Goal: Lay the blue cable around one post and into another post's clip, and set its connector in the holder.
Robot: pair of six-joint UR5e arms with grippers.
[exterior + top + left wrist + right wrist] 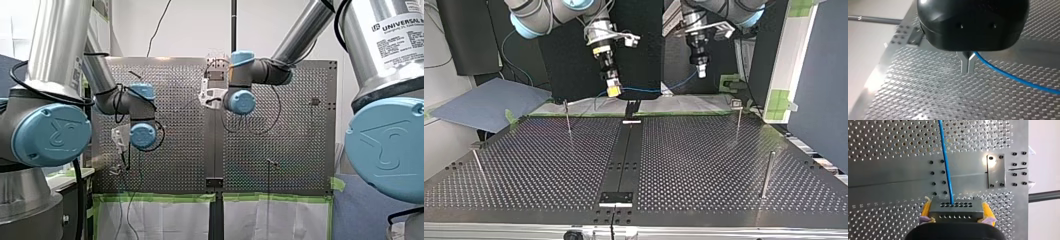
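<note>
Right gripper (956, 205) is clamped on the connector (955, 212) — a grey block with rows of small holes, held by its sides between the yellow pads (926, 208). The blue cable (946, 162) leaves the connector's upper face and runs straight ahead over the perforated table (885, 150). Left gripper (968, 65): the metal fingers (964, 63) are drawn together to a thin slit and pinch the blue cable, which comes out at their root and runs off to one side above the table. In the top view both grippers hang over the table's far edge, my right at the view's left and my left at its right. The cable spans the air between them — slightly slack, apart from every post. Of the thin posts standing on the table, the far-right post (738, 122) carries a small clip (737, 104) at its top, and the far-left post (568, 119) stands near the right gripper. Which fitting is the holder, I cannot tell.
</note>
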